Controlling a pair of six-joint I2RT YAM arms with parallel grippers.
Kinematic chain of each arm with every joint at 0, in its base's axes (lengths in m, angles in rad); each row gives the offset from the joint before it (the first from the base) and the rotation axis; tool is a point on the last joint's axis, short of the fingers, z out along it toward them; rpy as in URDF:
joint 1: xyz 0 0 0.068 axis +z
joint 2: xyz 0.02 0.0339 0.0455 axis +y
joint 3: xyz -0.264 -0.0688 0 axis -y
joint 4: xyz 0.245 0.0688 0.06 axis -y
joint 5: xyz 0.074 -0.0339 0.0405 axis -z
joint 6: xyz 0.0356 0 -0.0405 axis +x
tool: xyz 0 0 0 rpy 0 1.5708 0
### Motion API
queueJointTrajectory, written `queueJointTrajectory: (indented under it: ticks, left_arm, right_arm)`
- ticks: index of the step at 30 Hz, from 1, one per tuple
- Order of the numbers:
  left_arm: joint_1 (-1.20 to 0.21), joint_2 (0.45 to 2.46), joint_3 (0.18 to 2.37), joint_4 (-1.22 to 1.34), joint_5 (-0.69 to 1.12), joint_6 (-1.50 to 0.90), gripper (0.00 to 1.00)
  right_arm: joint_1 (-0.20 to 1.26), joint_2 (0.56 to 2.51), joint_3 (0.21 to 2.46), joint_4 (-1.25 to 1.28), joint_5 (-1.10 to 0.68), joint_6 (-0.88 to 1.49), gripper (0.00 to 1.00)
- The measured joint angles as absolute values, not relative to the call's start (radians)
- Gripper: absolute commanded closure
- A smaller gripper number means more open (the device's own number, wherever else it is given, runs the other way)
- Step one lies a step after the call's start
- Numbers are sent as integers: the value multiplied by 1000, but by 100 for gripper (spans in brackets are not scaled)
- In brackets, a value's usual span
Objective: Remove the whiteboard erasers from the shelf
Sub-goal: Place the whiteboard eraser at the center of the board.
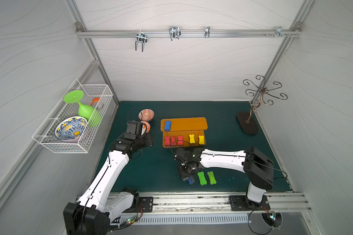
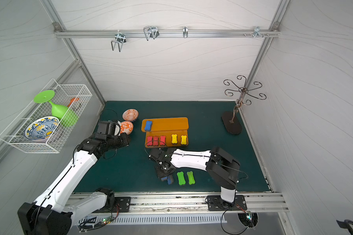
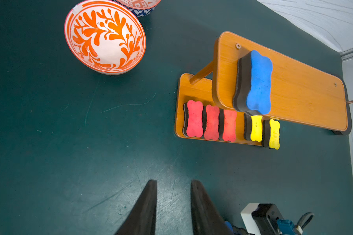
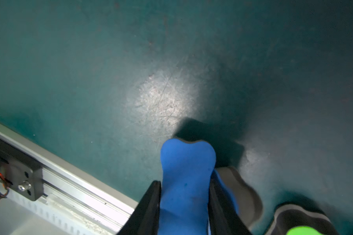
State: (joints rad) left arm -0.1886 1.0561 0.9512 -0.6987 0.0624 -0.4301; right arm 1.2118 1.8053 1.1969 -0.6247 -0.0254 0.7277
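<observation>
The right wrist view alone shows the right gripper [image 4: 184,181] pinching a blue eraser [image 4: 186,158], well in front of the shelf [image 1: 192,124]; from above it's mostly hidden. Left gripper [image 3: 173,182] spread, empty.

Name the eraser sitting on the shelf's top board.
The blue eraser alone on the upper board of the shelf; the red erasers and yellow erasers sit on the lower one.

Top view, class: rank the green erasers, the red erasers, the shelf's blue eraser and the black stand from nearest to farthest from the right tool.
1. Green erasers, on the mat beside the right tool.
2. Red erasers, lower tier.
3. Blue eraser, upper tier.
4. Black stand, far corner.
</observation>
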Motion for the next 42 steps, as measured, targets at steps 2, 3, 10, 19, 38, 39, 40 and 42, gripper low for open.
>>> queueJointTrajectory:
  ticks: [2,3,10,19,38,39,40,42]
  left_arm:
    - [-189,1056,951,-699,62,-430,68]
    - [-189,1056,951,-699,62,-430,68]
    - [-189,1058,951,-699,62,-430,68]
    - [-189,1058,951,-699,61,-430,68]
    - [-189,1075,951,-699,64,-430,68]
    - [-189,1076,951,-700,65,-430,68]
    - [-189,1078,951,-700,66,-430,68]
    - [-189,1083,952,-700,68,-430,68]
  right_arm:
    - [1212,1809,1198,-625,-28,725,57]
    - [1212,1809,1198,-625,-28,725,56]
    - [1212,1821,1217,-632,-35,715,50]
    - [1212,1826,1224,-646,-42,710,46]
    - [1222,1785,1192,-659,-113,697,43]
    - [1222,1785,1191,-657,-119,693,43]
    - [1223,1785,1190,-654,-123,691,43]
    - [1223,1785,1184,-649,-135,686,43]
